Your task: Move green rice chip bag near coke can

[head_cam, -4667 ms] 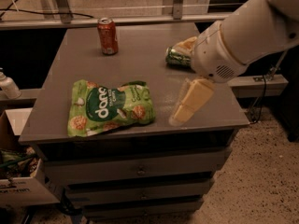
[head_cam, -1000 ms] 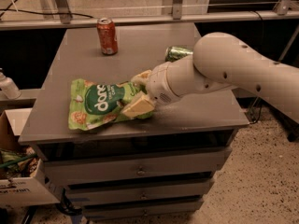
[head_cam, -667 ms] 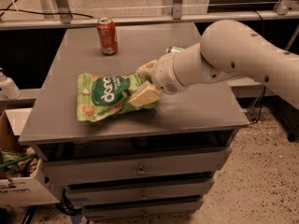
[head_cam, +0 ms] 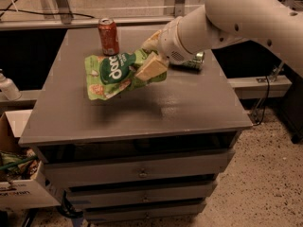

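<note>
The green rice chip bag (head_cam: 115, 73) is a light-green pouch with a dark green patch and white lettering. It hangs in the air above the grey cabinet top (head_cam: 137, 108), tilted. My gripper (head_cam: 150, 59) is shut on the bag's right edge, one cream finger (head_cam: 150, 68) lying over the front of it. The coke can (head_cam: 108, 36) stands upright at the back left of the top, just behind and slightly left of the lifted bag, apart from it.
A green can (head_cam: 194, 60) lies on its side behind my arm at the back right. The cabinet has drawers (head_cam: 142, 173) below. A white bottle (head_cam: 7, 86) and a cardboard box (head_cam: 21, 183) sit at the left.
My gripper closed on the bag's right edge, lifted it off the cabinet top and carried it back and up toward the coke can.
</note>
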